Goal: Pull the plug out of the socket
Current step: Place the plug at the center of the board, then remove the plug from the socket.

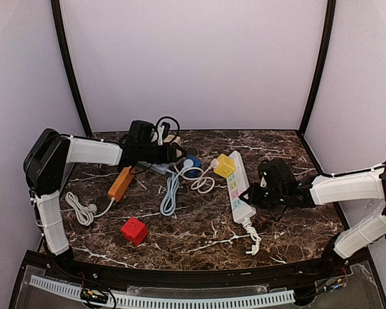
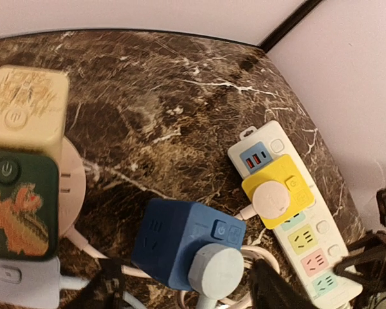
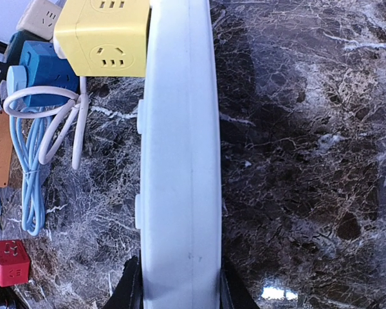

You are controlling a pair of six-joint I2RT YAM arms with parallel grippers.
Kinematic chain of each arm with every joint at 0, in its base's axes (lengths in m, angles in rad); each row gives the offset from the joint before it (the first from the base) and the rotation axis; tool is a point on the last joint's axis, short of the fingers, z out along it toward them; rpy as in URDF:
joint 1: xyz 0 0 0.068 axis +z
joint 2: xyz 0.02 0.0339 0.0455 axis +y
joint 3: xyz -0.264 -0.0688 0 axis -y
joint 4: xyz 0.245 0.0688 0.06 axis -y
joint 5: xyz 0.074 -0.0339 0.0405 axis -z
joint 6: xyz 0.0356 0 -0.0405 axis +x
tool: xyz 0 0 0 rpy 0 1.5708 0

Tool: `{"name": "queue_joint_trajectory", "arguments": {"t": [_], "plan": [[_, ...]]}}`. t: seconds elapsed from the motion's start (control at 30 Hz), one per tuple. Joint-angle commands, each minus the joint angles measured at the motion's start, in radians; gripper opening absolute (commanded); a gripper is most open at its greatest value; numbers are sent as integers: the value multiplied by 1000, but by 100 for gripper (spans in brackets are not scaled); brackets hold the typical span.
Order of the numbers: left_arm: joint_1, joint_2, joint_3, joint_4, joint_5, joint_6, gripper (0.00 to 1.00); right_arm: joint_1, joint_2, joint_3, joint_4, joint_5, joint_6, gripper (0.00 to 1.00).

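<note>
A blue cube socket [image 2: 174, 241] holds a round light-blue plug [image 2: 215, 270]; it also shows in the top view [image 1: 192, 163]. My left gripper [image 2: 190, 295] is open, its dark fingertips [image 2: 276, 293] higher than the blue cube and plug, not touching them. A yellow cube socket [image 2: 286, 180] with a round white plug [image 2: 273, 201] sits on a white power strip [image 2: 312, 248]. My right gripper [image 3: 180, 297] is shut on that strip's near end [image 3: 180, 161], seen from the side; in the top view the gripper [image 1: 253, 194] holds the strip [image 1: 237, 187].
An orange power strip [image 1: 121, 183], a red cube socket [image 1: 134, 230], a coiled white cable [image 1: 80, 209] and a light-blue cable bundle [image 1: 170, 196] lie left of centre. Beige [image 2: 26, 109] and dark green [image 2: 19, 206] cubes stand beside my left gripper.
</note>
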State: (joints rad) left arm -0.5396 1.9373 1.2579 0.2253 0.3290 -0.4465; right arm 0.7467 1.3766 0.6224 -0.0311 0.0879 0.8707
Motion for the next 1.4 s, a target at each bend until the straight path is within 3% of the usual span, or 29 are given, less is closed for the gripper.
{"name": "queue_joint_trajectory", "arguments": {"t": [0.0,0.1,0.17,0.37,0.57,0.63,0.77,1.2,1.37], "plan": [[7,-53,1,36,19,2,75,-5,4,35,63,-29,-21,0],[7,-85,-11,16,-19,28,94,-3,4,40,67,-47,-39,0],[7,-119,-31,5,-55,62,98,-3,-4,40,78,-59,-56,0],[6,-216,-46,-36,11,210,97,-4,-42,50,93,-122,-123,0],[-29,-288,48,-307,183,413,97,-3,-96,55,114,-201,-160,0],[-94,-299,83,-373,200,495,97,-4,-114,53,136,-248,-176,0],[-188,-276,149,-484,144,587,99,9,-128,70,165,-330,-206,0],[-221,-184,150,-579,-155,570,99,88,-101,113,161,-343,-279,0],[-221,-179,139,-584,-98,566,99,97,-95,123,158,-344,-287,0]]}}
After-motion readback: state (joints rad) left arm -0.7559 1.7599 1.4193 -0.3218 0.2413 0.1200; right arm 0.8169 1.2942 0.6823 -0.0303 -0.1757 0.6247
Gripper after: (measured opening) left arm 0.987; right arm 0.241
